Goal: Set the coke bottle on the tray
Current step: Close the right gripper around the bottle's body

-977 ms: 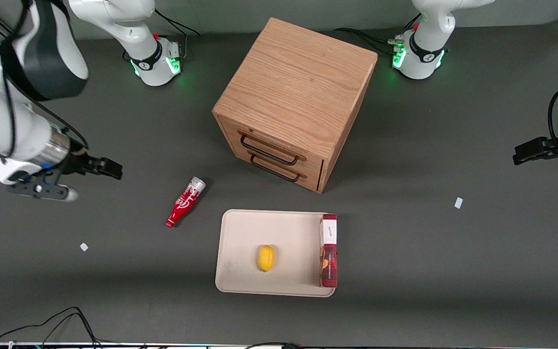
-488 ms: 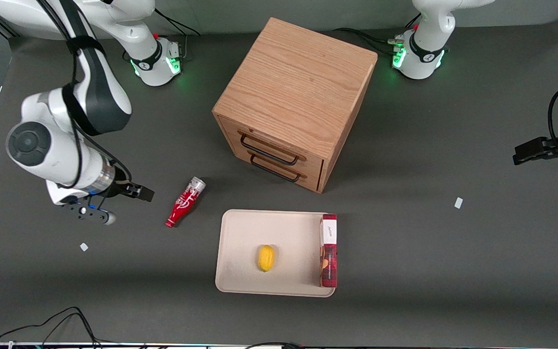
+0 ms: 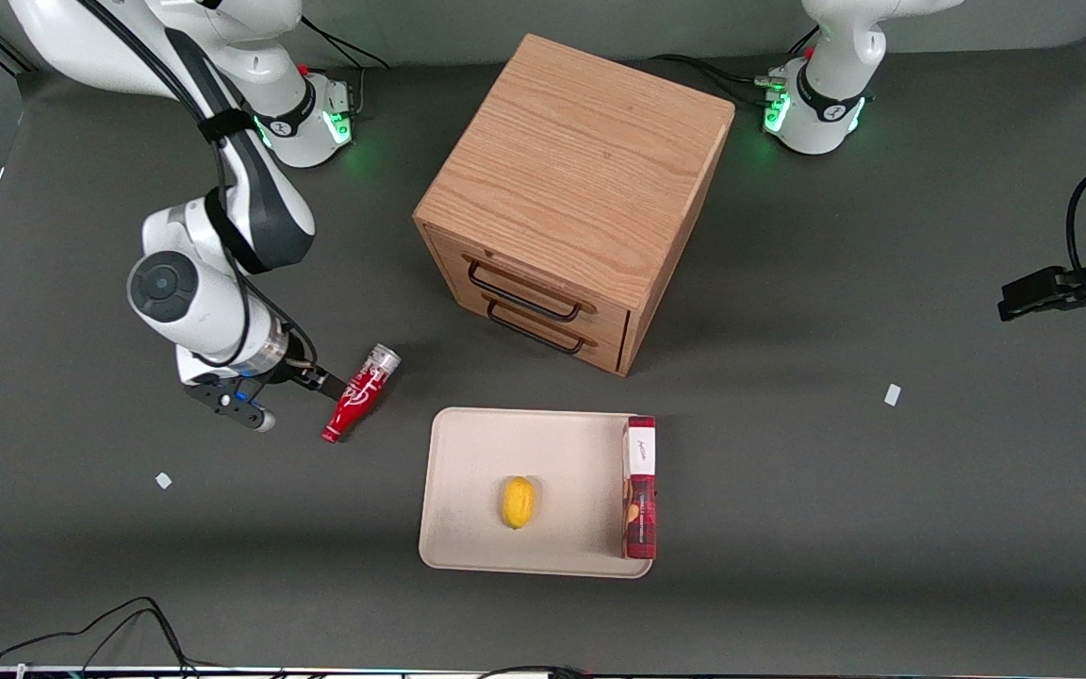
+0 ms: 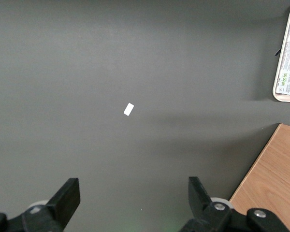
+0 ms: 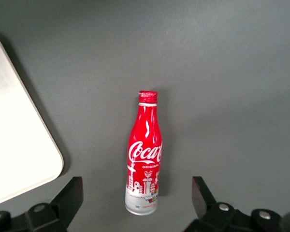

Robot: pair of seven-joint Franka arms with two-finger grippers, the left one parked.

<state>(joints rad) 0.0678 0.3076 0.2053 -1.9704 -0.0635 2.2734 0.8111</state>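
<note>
A robotics lab: 2 white arms [image 3: 222,236] bolted by green-lit bases [image 3: 312,123] to a dark grey table [image 3: 882,528], loose cables [image 3: 109,627] along its edge, and staged props such as a wooden drawer cabinet [image 3: 571,189].

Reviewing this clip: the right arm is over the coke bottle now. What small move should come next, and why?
Probably a straight descent, then closing. The gripper is open, fingers well above the coke bottle, which lies flat on the table, apart from the tray. In the front view the gripper sits by the bottle's body, with no sign of contact. The tray already holds a lemon and a box.
</note>
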